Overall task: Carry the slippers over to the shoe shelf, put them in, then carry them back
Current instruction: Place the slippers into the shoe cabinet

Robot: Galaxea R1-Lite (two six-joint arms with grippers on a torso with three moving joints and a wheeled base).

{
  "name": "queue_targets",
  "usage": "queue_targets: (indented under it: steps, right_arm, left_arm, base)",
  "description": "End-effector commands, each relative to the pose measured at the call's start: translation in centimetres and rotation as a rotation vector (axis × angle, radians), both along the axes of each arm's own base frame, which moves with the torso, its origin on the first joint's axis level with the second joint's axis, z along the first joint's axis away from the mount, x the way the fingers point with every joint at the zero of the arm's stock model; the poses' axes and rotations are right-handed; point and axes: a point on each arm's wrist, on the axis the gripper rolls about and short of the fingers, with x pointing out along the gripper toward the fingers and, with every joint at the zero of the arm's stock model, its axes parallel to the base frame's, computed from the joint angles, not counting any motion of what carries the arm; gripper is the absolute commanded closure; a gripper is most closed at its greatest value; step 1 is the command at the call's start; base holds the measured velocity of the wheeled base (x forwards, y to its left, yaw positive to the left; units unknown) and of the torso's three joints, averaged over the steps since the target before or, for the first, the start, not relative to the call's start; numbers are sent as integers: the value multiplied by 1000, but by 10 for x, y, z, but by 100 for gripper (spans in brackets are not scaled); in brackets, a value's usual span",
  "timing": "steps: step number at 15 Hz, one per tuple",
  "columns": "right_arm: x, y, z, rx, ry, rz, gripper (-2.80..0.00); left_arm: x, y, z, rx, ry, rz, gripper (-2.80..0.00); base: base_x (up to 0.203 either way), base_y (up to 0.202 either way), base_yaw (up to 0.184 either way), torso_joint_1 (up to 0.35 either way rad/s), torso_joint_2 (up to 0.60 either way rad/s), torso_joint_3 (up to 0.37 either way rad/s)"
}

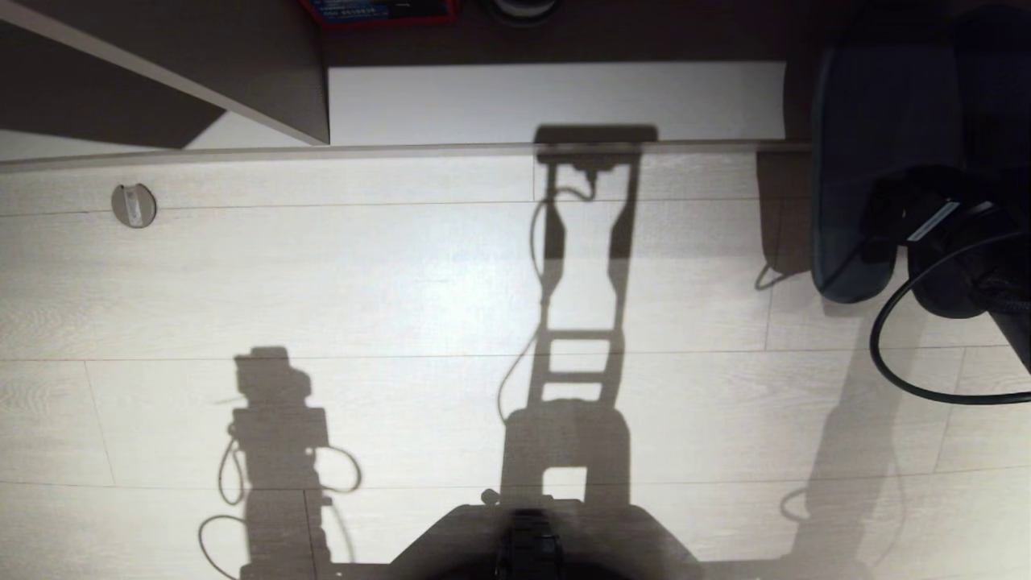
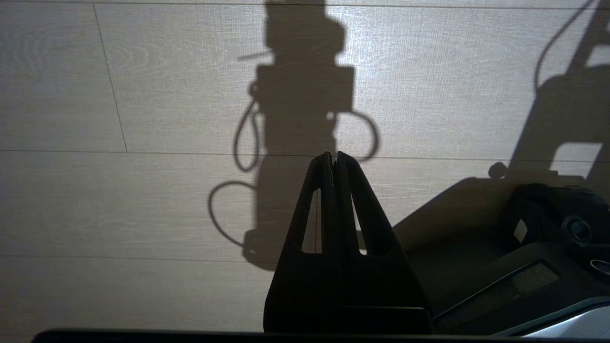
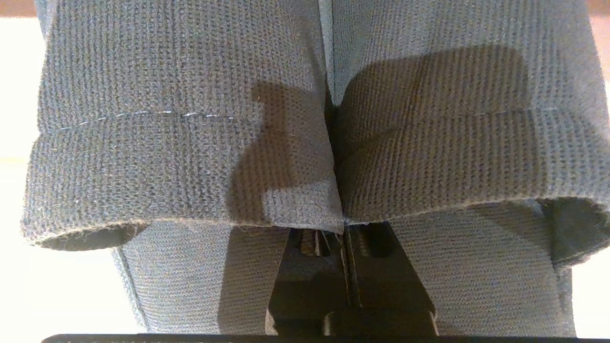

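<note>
Right wrist view: my right gripper [image 3: 344,228] is pinched tight on the slippers [image 3: 190,143].

I see both grey uppers pressed together between the fingers, hanging at the head view's right edge over the pale floor [image 1: 403,282]. My left gripper [image 2: 333,159] is pressed together, empty, parked.

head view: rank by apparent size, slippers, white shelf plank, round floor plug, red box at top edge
1. white shelf plank
2. slippers, cropped, nearer the camera, so unsure against 1
3. red box, mostly cut off
4. round floor plug
</note>
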Motion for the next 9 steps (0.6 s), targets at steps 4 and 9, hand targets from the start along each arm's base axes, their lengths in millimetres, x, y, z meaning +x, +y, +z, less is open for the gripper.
queue_targets:
  steps: [4,9]
  right_arm:
    - [17,-1,9,5,-39,-12,0]
    - [29,-1,31,5,-83,-18,0]
  left_arm:
    - [0,0,0,-1,-1,1,0]
    - [0,0,0,-1,-1,1,0]
  base:
    - [0,0,0,0,0,0]
    - [0,0,0,0,0,0]
